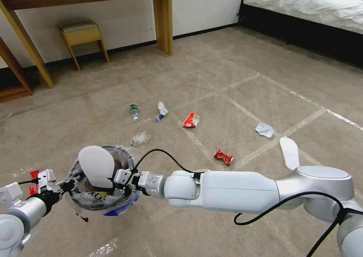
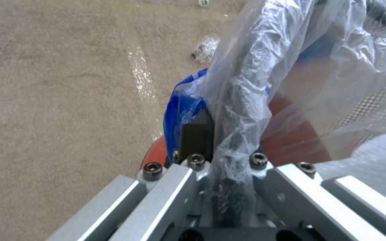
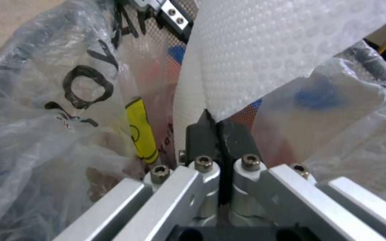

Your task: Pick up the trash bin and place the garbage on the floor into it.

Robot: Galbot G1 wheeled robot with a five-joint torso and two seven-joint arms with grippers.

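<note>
The trash bin point(image 1: 99, 201), lined with crinkly clear-and-blue plastic, hangs low at the front left. My left gripper point(image 1: 69, 185) is shut on its rim point(image 2: 240, 110), pinching the bag liner. A white insole point(image 1: 96, 166) stands half inside the bin's mouth, and my right gripper point(image 1: 118, 181) is shut on its edge point(image 3: 264, 50). Garbage lies on the floor point(image 1: 234, 79) beyond: a green-labelled bottle point(image 1: 134, 112), crumpled white paper point(image 1: 162, 109), a red wrapper point(image 1: 191, 120), clear plastic point(image 1: 140, 138), a crushed red can point(image 1: 223, 157), a pale crumpled scrap point(image 1: 264, 129) and another white insole point(image 1: 289, 152).
A wooden desk point(image 1: 163, 20) and a small stool point(image 1: 81, 36) stand against the far wall at the left. A bed point(image 1: 306, 3) fills the far right corner. A black cable point(image 1: 162, 153) loops above my right forearm. Open carpet lies around the litter.
</note>
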